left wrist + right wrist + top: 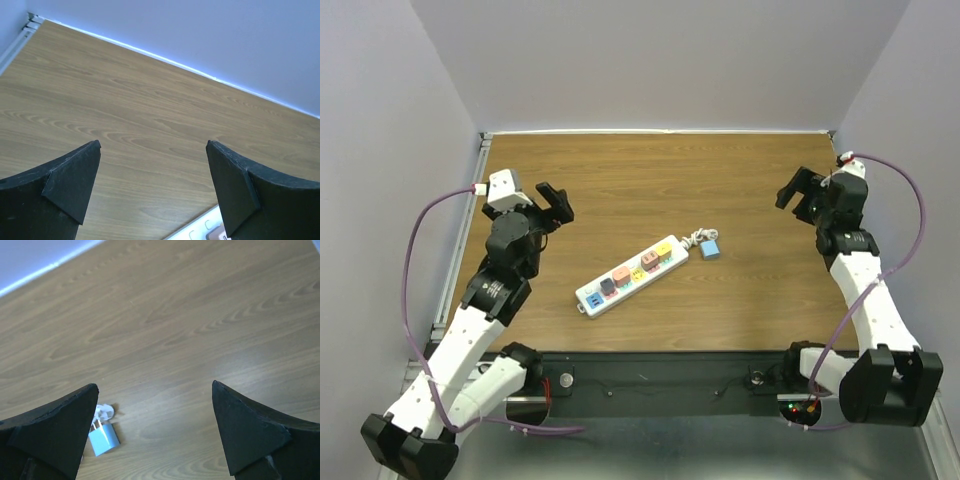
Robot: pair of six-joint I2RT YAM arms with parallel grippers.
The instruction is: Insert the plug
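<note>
The wooden worktop [740, 180] carries everything. The left end effector [556, 202] hangs at far left and the right end effector [798, 198] at far right, both with fingers wide apart, holding nothing. A white power strip [632, 275] lies diagonally at centre. The blue plug [710, 249] lies just beside its right end, not inserted.

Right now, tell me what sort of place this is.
Probably a lab robot test cell: a wood-grain tabletop boxed in by plain pale panels, two white-and-black robot arms bolted at its near edge, a white power strip and small blue plug laid out.
</note>
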